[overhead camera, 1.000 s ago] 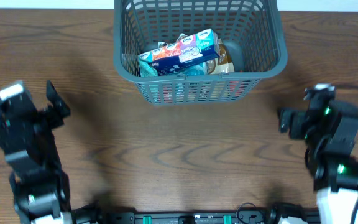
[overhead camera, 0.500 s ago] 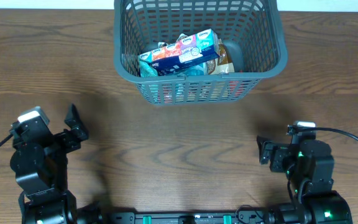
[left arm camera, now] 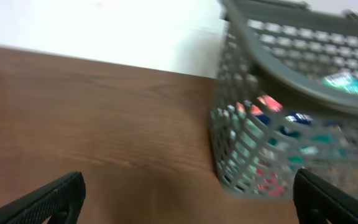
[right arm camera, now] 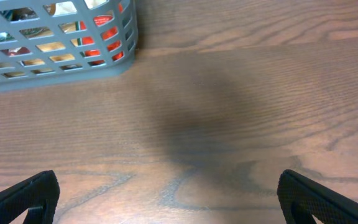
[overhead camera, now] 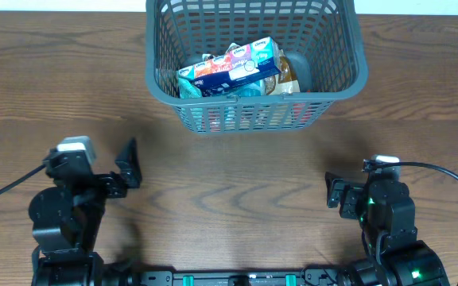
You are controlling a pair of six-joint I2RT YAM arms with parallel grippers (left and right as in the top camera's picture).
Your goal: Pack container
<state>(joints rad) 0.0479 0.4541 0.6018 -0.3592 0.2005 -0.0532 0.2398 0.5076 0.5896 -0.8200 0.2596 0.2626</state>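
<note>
The container, a grey-blue lattice basket, stands at the back centre of the wooden table. Several grocery packets lie in it, with a colourful box on top. My left gripper hovers open over bare wood, in front of and left of the basket, holding nothing. My right gripper is open and empty in front of and right of it. The left wrist view shows the container ahead on the right, beyond the left gripper. In the right wrist view the container's corner sits at upper left, far from the right gripper.
The brown wooden table stretches between the two arms and the basket. A white wall lies behind the table's far edge. Cables run from the wrist cameras out to the sides.
Both arms have drawn back toward the table's front edge and lowered. The left gripper swung right and the right gripper shifted left, both staying open and empty. The basket has not moved.
</note>
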